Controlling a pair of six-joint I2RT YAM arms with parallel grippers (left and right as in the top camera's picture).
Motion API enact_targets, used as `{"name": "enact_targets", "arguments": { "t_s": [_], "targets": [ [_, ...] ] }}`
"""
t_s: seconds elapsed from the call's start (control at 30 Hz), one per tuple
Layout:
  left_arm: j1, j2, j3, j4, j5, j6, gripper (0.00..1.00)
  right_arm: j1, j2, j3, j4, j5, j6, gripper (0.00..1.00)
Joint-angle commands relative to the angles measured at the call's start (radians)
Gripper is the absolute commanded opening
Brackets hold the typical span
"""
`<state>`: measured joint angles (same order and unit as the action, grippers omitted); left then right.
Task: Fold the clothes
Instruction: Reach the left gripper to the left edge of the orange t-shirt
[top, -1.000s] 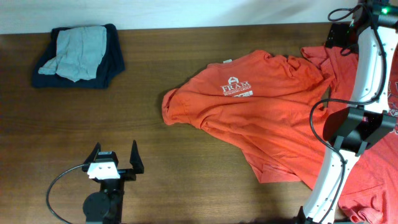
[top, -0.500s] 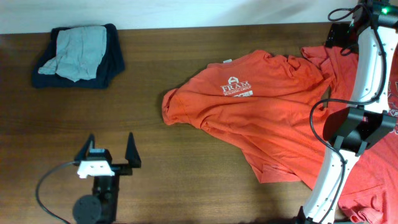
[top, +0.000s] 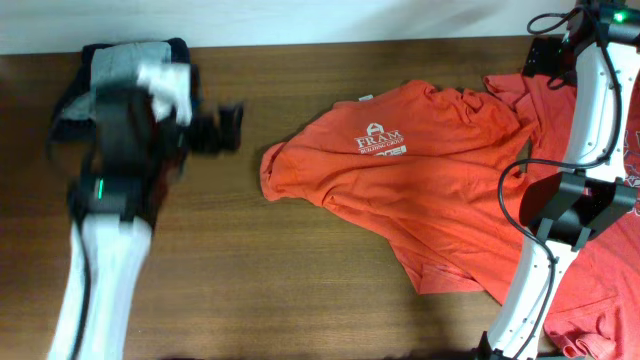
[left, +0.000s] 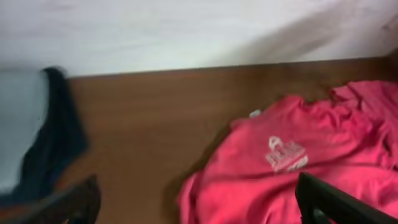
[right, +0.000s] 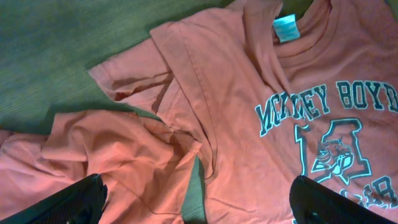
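A crumpled orange-red T-shirt (top: 420, 185) with a small white logo lies spread at the table's middle right. It also shows in the left wrist view (left: 292, 165). More orange-red shirts (top: 600, 285) are heaped at the right edge. One of them (right: 298, 124) carries teal lettering in the right wrist view. My left gripper (top: 215, 130) is open and empty, blurred, just left of the shirt's left edge; its fingers (left: 196, 199) frame bare wood and the shirt's edge. My right gripper (right: 199, 190) is open and empty, high over the heap.
A folded dark navy and grey pile (top: 125, 85) sits at the back left, partly under my left arm, and shows in the left wrist view (left: 34, 143). The right arm (top: 570, 210) stands over the right-hand shirts. The wall runs along the table's back edge.
My left arm has swung from the table's front left up to the back left, over the dark pile, with its gripper now near the shirt's left edge. The right arm has not moved.
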<state>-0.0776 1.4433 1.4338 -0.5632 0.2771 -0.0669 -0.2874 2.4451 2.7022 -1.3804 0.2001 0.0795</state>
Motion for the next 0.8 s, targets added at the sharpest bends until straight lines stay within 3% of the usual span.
{"name": "enact_targets", "arguments": {
  "t_s": [0.0,0.17,0.2,0.27,0.33,0.53,0.77],
  "targets": [
    [-0.018,0.193,0.166,-0.040,0.071,0.016,0.99,-0.002,-0.015,0.008,0.000,0.006,0.015,0.99],
    [-0.020,0.346,0.192,-0.079,0.075,0.018,0.99,-0.002,-0.015,0.008,0.000,0.006,0.015,0.99],
    [-0.021,0.367,0.192,-0.089,0.080,0.037,0.95,-0.002,-0.015,0.008,0.000,0.006,0.015,0.99],
    [-0.029,0.411,0.192,-0.127,0.118,0.144,0.71,-0.002,-0.015,0.008,0.000,0.006,0.015,0.99],
    [-0.040,0.449,0.192,-0.169,0.148,0.228,0.61,-0.002,-0.015,0.008,0.000,0.006,0.015,0.99],
    [-0.095,0.552,0.192,-0.193,0.143,0.387,0.55,-0.002,-0.015,0.008,0.000,0.006,0.015,0.99],
    [-0.130,0.647,0.192,-0.178,0.014,0.402,0.60,-0.002,-0.015,0.008,0.000,0.006,0.015,0.99]
  ]
}}
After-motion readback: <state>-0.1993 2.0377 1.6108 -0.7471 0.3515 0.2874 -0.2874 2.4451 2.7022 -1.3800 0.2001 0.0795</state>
